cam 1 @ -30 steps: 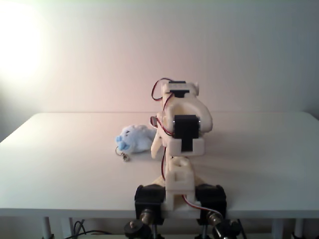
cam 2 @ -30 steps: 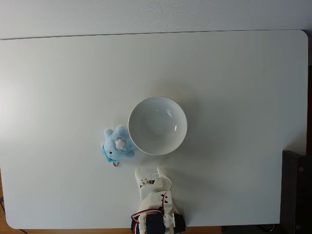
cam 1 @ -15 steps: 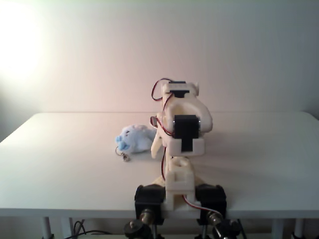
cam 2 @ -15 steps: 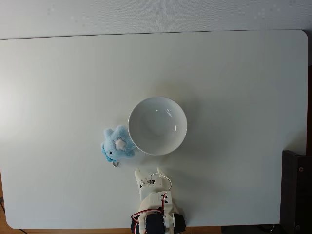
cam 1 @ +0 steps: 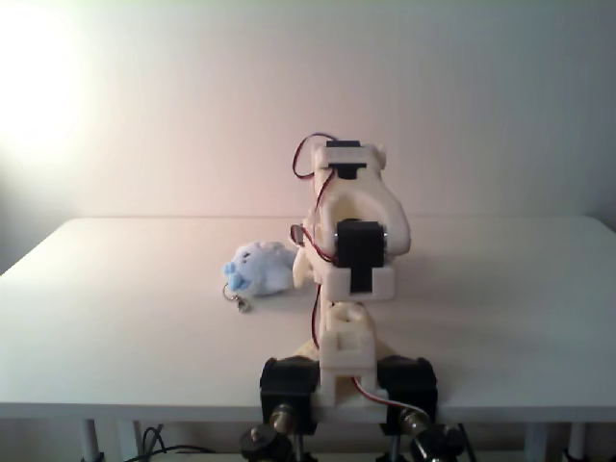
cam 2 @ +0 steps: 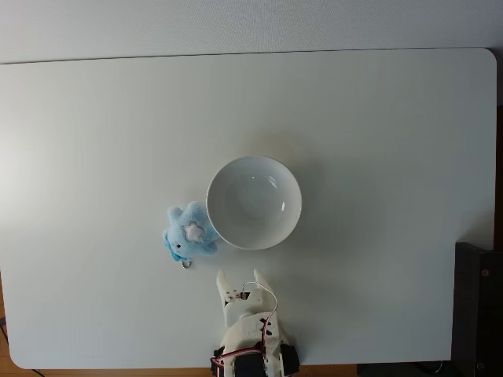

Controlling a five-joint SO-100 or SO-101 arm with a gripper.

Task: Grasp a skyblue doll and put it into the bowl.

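Gripper (cam 2: 240, 277) sits partly open and empty near the table's (cam 2: 393, 157) front edge. Skyblue doll (cam 2: 189, 234) lies on the table, touching the bowl's (cam 2: 224, 228) left rim.

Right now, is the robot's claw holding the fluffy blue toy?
No, nothing is held. The claw is open and apart from the skyblue doll, which lies on the table against the bowl.
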